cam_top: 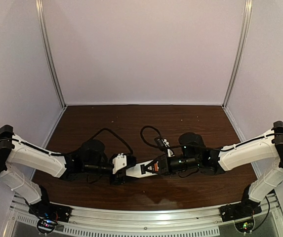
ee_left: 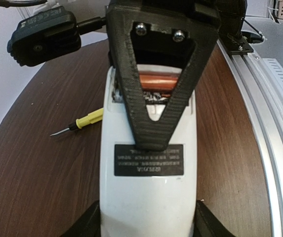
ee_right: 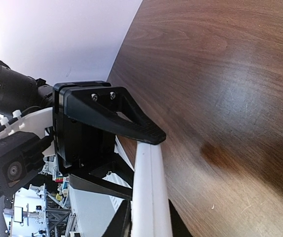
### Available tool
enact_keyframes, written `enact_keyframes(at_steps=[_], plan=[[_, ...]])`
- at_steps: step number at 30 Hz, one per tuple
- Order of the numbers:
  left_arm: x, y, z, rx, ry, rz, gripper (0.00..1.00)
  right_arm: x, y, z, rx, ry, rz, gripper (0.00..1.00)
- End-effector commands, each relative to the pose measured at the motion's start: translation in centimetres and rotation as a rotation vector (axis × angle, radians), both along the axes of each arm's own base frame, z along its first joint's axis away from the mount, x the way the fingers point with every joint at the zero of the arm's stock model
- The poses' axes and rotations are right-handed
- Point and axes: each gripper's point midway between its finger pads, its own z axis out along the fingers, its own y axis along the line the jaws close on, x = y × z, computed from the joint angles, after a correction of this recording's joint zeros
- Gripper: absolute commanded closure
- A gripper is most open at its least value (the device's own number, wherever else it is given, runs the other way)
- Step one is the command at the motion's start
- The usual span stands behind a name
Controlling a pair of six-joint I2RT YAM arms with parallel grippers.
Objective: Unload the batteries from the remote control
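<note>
In the left wrist view, the left gripper (ee_left: 148, 226) clamps the remote control (ee_left: 148, 197) at 6 o'clock while the right gripper (ee_right: 149, 224) pinches it over the open bay at 12, so prying there could flick the orange battery (ee_left: 156, 81) off the table.

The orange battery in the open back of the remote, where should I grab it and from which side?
Probably pinch the battery across its exposed orange middle, coming square onto the open back of the remote control. It lies crosswise in the recess, so its ends look boxed in and only the rounded top is free. The right gripper's finger partly covers it.
</note>
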Motion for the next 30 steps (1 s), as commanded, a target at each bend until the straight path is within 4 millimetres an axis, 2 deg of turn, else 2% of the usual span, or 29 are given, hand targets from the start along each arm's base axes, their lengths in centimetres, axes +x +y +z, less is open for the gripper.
enact_keyframes(at_steps=[1,2,3,4,5,9,13,21,26,30], plan=[[-0.4,-0.1,2.2,-0.089,-0.011,-0.007,0.40,-0.5,0.1,0.2,0.011,-0.063,0.031,1.00],[-0.5,0.0,2.3,-0.095,-0.014,-0.006,0.37,-0.5,0.1,0.3,0.012,-0.064,0.028,1.00],[-0.6,0.1,2.5,-0.101,-0.017,-0.006,0.17,-0.5,0.0,0.3,0.013,-0.068,0.026,1.00],[-0.6,0.2,2.5,-0.104,-0.019,-0.005,0.08,-0.4,0.0,0.4,0.013,-0.072,0.020,1.00],[-0.6,0.3,2.7,-0.111,-0.023,-0.004,0.03,-0.3,-0.1,0.4,0.011,-0.077,0.015,1.00],[-0.7,0.4,3.5,-0.133,-0.021,-0.002,0.03,0.0,-0.2,0.9,0.014,-0.103,0.002,1.00],[-0.8,0.7,5.9,-0.200,-0.006,0.019,0.03,0.3,-0.5,1.2,0.006,-0.142,-0.011,1.00],[-0.1,2.8,10.7,-0.373,0.030,0.131,0.03,1.4,-1.3,3.0,0.013,-0.243,-0.063,1.00],[2.0,3.6,11.2,-0.421,0.136,0.216,0.03,2.0,-2.5,4.3,0.030,-0.323,-0.117,1.00],[4.6,5.4,11.1,-0.476,0.244,0.285,0.03,2.3,-3.6,5.1,0.038,-0.372,-0.155,1.00]])
